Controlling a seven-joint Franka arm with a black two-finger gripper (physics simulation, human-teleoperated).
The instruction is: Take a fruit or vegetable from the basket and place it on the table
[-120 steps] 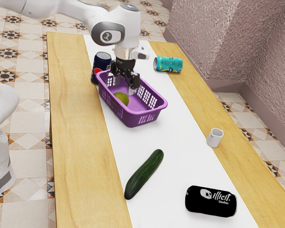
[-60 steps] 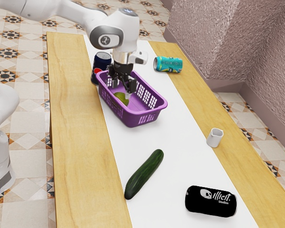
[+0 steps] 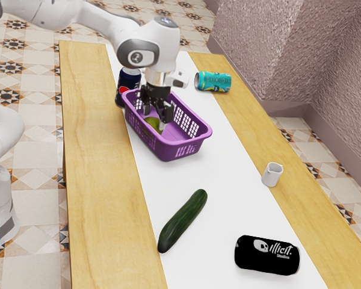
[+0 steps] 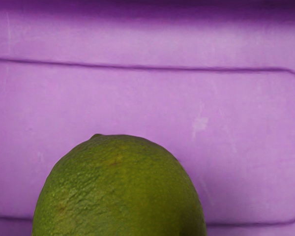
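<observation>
- Firstly, table [image 3: 90, 156], set beneath basket [image 3: 168, 151].
- Basket, purple, perforated.
- Gripper [image 3: 154, 119], since lowered deeper into basket, fingers held apart at lime [image 3: 151, 122]; grasp apparently being readied.
- Lime, on basket's floor, unclamped, to be lifted next.

Basket [image 3: 168, 152], one: walls standing around the gripper [image 3: 154, 118], bars to sideways travel below the rim; top open, passage upward. Basket floor [image 4: 246, 147]: bare stretch beside the lime [image 4: 118, 191], which lies under the hand. Navy can [image 3: 130, 80], upright: close outside the wall, near the hand, on the arm's side. Teal can [image 3: 214, 82], lying: apart from the hand, past the opposite wall. White runner [image 3: 222, 180]: free between basket and cucumber [image 3: 182, 221], both cucumber and black can [image 3: 267, 255] well apart from the hand.
</observation>
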